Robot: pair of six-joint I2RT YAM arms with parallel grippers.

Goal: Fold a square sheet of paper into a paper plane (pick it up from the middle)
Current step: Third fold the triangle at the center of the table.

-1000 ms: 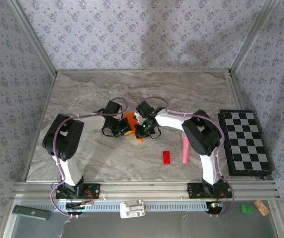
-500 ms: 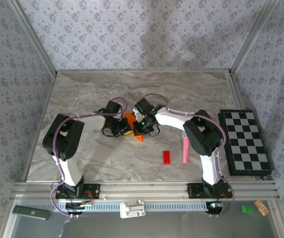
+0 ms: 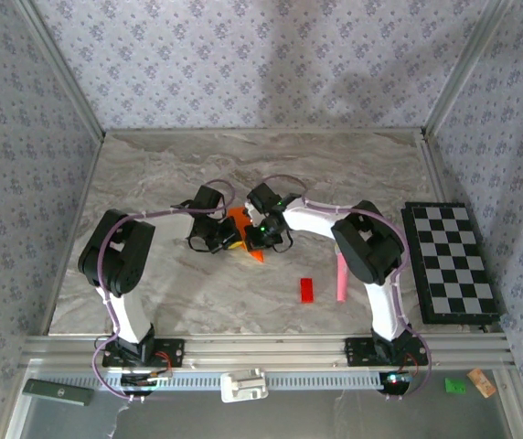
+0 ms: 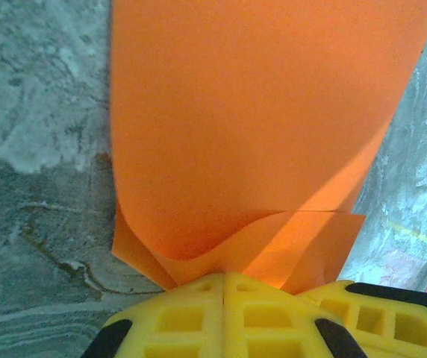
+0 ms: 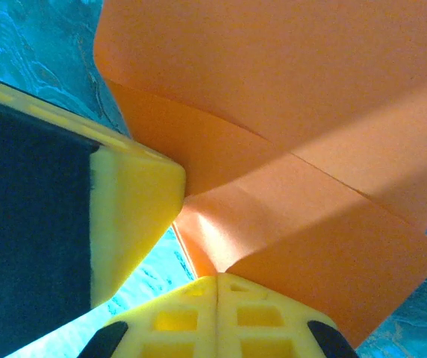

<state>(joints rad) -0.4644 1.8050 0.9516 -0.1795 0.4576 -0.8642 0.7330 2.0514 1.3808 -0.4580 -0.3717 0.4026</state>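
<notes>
Nearest us, at 5 o'clock from the centre of the table (image 3: 152, 183), lie the red block (image 3: 306, 289) and the pink toy mic (image 3: 341, 279). The checkerboard (image 3: 451, 261) sits out at 3 o'clock. None of them is in the way.

At centre is the square sheet of paper (image 4: 258, 112), orange and already part-folded, pinched from both sides. The left gripper (image 4: 225, 277) is at its 9 o'clock and the right gripper (image 5: 217, 277) at its 3 o'clock, tips almost touching. Both pincers are fully closed, each w/ layers of the sheet nipped at its yellow tip. In the left wrist view the fold bellies into a soft curve, not flat.

We judge the step to be setting a crease. To do it well:
- Use one pinch as anchor and draw the other along the fold line w/o tugging apart, as thin paper prob. tears at the nip.
- Flatten the bulge so the edges line up before sharpening the crease.
- Mind the 2 tips don't clash.

Writing: no brand, label or text legible anywhere.
</notes>
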